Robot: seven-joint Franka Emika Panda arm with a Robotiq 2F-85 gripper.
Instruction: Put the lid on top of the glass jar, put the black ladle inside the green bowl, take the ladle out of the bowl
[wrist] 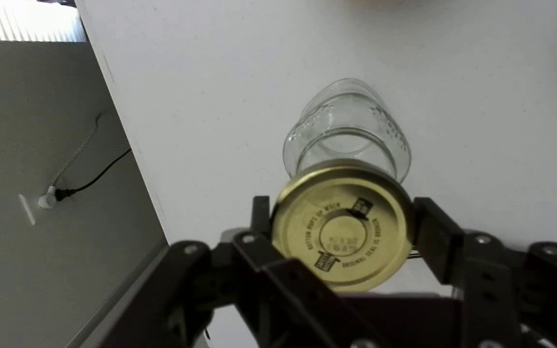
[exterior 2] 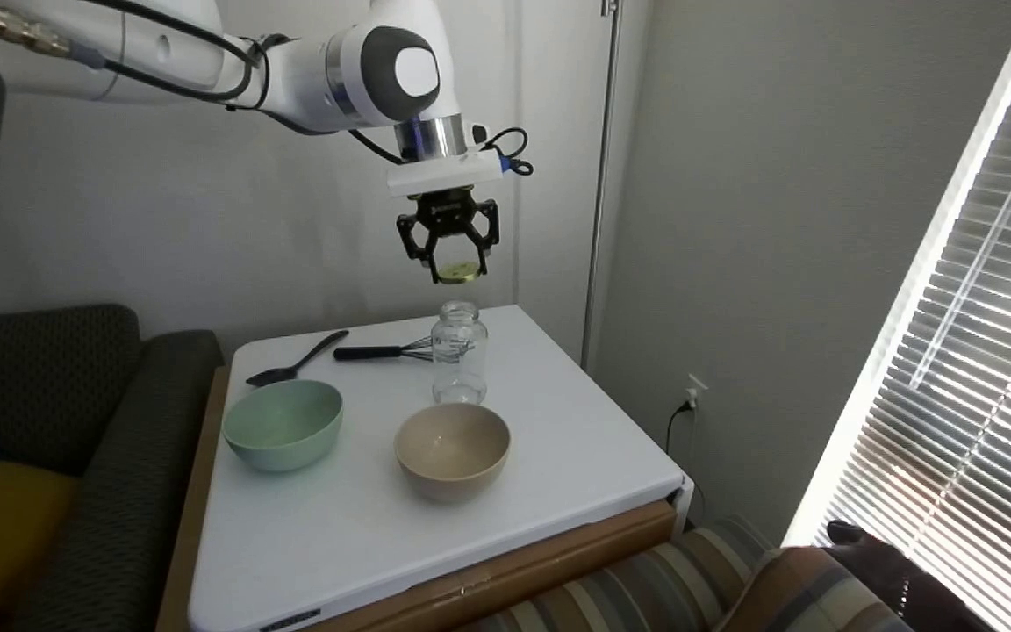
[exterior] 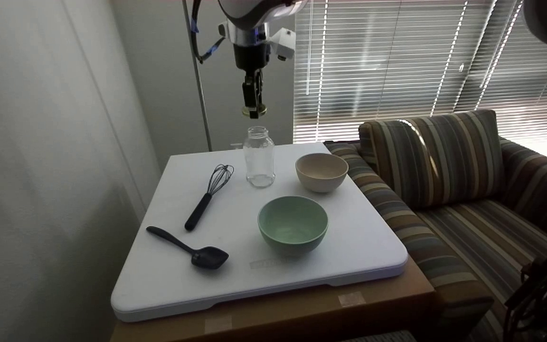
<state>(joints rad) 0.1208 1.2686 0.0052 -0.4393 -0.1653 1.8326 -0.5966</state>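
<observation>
Black all over, the ladle (exterior: 199, 255) comes first from the left: with the glass jar (exterior: 259, 156) as the dial's centre in an exterior view, it lies between seven and eight o'clock, handle toward ten, scoop toward four. Next is the whisk (exterior: 203, 203), also black, between eight and nine o'clock, wires toward one. The jar stands upright between the whisk and the smaller cream bowl (exterior: 321, 178). Above the jar's mouth, at twelve, the tool (exterior 2: 459, 270) grips the lid (wrist: 344, 241) by its edges; a gap shows between lid and jar in both exterior views, and in the wrist view the lid covers part of the jar. The green bowl (exterior: 292, 223) sits toward five o'clock, apart from the ladle, and the cream bowl at three, near the green bowl.

Utensils, jar and bowls rest on a white worktop (exterior: 169, 289), rounded at the corners, above a brown base (exterior: 292, 304). Around the jar in an exterior view, a yellow cushion (exterior 2: 5, 527) shows at eight o'clock, a dark sofa (exterior 2: 67, 377) at nine, a pale wall (exterior 2: 277, 254) at ten, a striped couch (exterior 2: 646, 584) toward half past four, a wall plug (exterior 2: 691, 398) just past three, and window blinds (exterior 2: 971, 377) at three.
</observation>
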